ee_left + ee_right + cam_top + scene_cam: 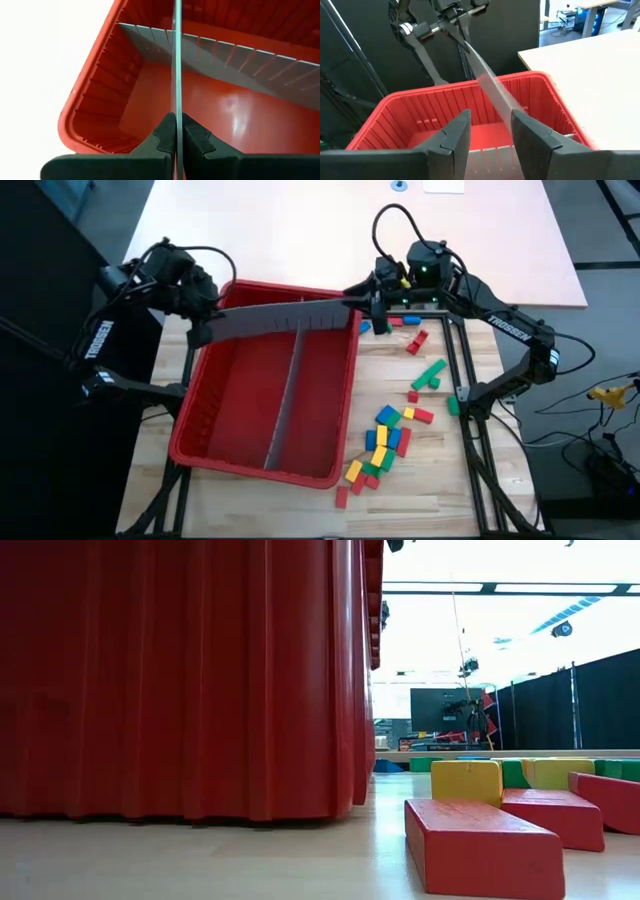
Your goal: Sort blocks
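Note:
A big red bin point(196, 425) stands left of the middle, with a grey slotted panel point(285, 395) upright along its middle. A second grey panel point(280, 318) spans the bin's far part. My left gripper point(200, 330) is shut on that panel's left end. My right gripper point(490, 120) is open at the panel's right end, one finger on either side of it, apart from it. Several red, green, blue and yellow blocks point(385, 442) lie on the table to the right of the bin, and some show close up in the low view point(480, 840). My left gripper pinches the grey panel's left end point(176, 120) between its two fingers, one on each face. The fingers come from the table's left and point along the panel's length. The panel is held above the bin floor and reaches toward the right gripper; whether it touches the rim I cannot tell.
The bin's tall wall point(180, 680) fills the left of the low view. More blocks point(412, 340) lie near the right arm's base. Dark frame rails point(465, 370) run along the table's right side. A pale tabletop point(330, 220) lies beyond the far edge.

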Controlling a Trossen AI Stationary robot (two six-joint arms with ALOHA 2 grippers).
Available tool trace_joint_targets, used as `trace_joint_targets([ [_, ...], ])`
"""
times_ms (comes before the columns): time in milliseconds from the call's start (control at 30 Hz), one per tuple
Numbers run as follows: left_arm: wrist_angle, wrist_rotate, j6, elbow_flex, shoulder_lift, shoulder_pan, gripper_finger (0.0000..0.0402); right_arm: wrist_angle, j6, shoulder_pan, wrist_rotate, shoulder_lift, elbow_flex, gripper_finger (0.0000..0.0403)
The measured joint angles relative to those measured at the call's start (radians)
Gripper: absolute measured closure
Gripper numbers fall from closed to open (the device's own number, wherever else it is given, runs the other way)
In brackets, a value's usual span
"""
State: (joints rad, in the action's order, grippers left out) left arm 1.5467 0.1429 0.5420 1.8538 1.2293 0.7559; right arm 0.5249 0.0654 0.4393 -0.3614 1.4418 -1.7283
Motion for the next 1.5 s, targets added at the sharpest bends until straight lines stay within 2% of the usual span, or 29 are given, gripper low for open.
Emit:
trace_joint_targets([
  [267,0.009,0.000,0.000,0.001,0.000,0.000,0.0401,-0.037,-0.017,0.000,0.028,0.001,0.000,0.0283],
  [867,0.011,0.006,0.007,0.001,-0.001,0.000,0.0401,-0.038,-0.093,0.009,0.031,0.124,-0.001,0.0197],
  [1500,0.018,0.006,-0.001,0.002,-0.001,0.000,0.0401,0.045,-0.115,0.043,0.054,0.126,0.000,0.0201],
])
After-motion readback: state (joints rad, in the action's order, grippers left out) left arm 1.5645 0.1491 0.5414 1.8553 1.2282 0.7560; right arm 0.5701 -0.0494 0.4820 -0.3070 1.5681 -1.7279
